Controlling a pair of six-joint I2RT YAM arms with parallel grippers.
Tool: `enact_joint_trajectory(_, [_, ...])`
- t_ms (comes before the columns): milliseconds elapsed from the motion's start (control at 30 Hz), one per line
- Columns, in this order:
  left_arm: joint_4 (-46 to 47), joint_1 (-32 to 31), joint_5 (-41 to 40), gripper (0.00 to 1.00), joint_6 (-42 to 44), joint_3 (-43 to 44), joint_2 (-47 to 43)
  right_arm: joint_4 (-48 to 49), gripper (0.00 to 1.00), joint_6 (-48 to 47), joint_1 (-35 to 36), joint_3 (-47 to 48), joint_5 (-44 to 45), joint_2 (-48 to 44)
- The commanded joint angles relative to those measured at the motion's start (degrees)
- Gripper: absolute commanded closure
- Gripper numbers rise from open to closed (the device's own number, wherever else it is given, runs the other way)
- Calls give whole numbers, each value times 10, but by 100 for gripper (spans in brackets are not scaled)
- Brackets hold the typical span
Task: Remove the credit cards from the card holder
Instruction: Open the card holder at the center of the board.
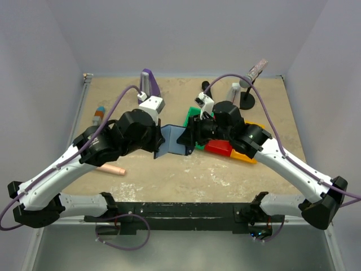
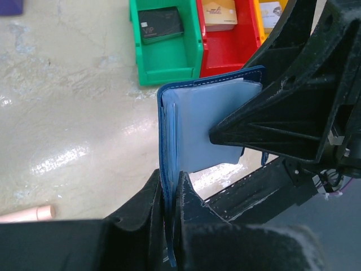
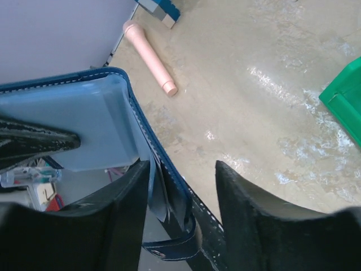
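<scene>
The left arm (image 1: pixel 56 172) and the right arm (image 1: pixel 296 169) look the same: long white links and round black joints. A purple cable (image 1: pixel 121 101) runs along each arm, from behind the pincer down to the black base. Just behind the left pincer (image 1: pixel 158 138) sits a small white box (image 1: pixel 151 105). The fingers (image 2: pixel 194 203) are matte black wedges with a grainy surface, also on the right pincer (image 3: pixel 183 166).

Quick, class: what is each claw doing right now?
Left claw: closed on the wallet.
Right claw: open, straddling the wallet's edge.
</scene>
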Motion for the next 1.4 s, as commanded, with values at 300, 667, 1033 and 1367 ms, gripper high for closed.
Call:
enact_joint_trajectory(300, [130,28,109,100,19,-80,-79,79,97,-8,-26,-63,-118,-74])
enact_joint_trajectory(667, [266,43,163,60,52,-201,-198,100,100,-8,-41,-90,-191,-116])
enact_joint_trajectory(1033, [352,44,220,46,78,-277,-245,109,100,-3,-43,-98,-216,-126])
enact_joint_trajectory(1367, [370,44,229,60,84,-295,-240,97,100,-1,-42,-90,-219,-128])
